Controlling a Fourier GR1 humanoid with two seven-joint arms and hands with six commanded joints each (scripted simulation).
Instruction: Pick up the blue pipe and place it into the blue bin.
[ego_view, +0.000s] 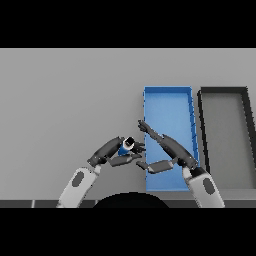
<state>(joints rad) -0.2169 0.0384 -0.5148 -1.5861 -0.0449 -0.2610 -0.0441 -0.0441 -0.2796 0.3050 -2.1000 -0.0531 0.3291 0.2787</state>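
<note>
A short blue pipe (127, 146) with a dark open end is held just above the grey table, left of the blue bin (168, 97). My left hand (113, 150) is shut on the pipe, fingers and thumb curled round it. My right hand (167, 146) hovers open over the bin's near left part, fingers straight and pointing up-left, thumb reaching toward the pipe. The two hands almost meet at the bin's left wall. Most of the pipe's body is hidden by the left hand's fingers.
A dark grey bin (226, 135) stands right beside the blue bin, on its right. Grey table (65, 100) stretches to the left and the far side.
</note>
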